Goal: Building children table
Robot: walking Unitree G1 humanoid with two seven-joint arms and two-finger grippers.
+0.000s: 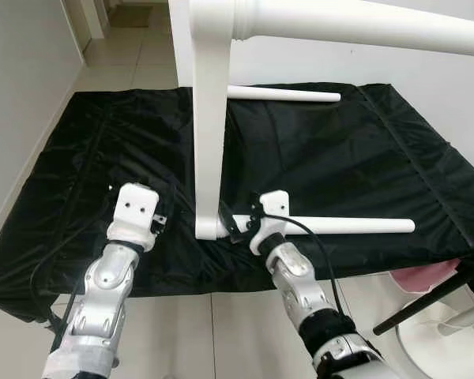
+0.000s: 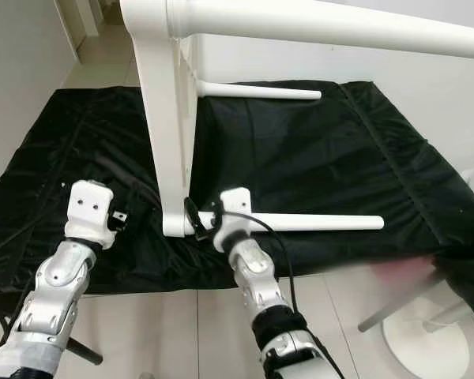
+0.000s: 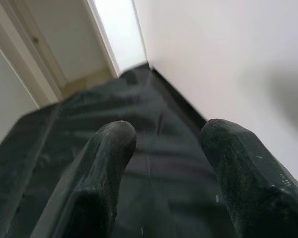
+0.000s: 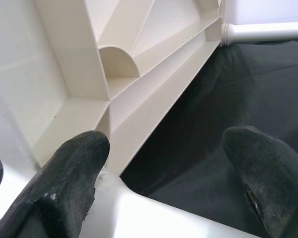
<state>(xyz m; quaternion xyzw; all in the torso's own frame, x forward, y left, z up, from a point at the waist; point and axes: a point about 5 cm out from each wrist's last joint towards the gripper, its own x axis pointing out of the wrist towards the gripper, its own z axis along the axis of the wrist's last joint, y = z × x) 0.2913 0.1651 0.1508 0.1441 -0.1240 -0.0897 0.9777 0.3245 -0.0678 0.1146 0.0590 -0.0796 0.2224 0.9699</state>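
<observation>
two silver arms reach over a black cloth (image 1: 340,166) spread on a raised work table. on the left, the left gripper (image 3: 164,144) hovers just above the cloth beside the white table top (image 1: 209,134), its two black fingers (image 3: 97,173) spread apart with nothing between them. the table top stands on its edge in the middle of the cloth, its lower corner resting on the fabric. just right of that corner, the right gripper (image 1: 238,223) sits low at the base of the near table leg (image 1: 355,226), where the leg meets the corner; its fingers (image 4: 64,183) are parted wide, one touching the white plastic by the ribbed underside, and they grip nothing. the near leg points to the right, lying along the cloth. a second leg (image 1: 288,95) sticks out farther back, and a third (image 1: 363,22) runs across the top. at the far right, a pink thing (image 1: 426,276) and a white round base (image 1: 442,339) sit off the cloth.
</observation>
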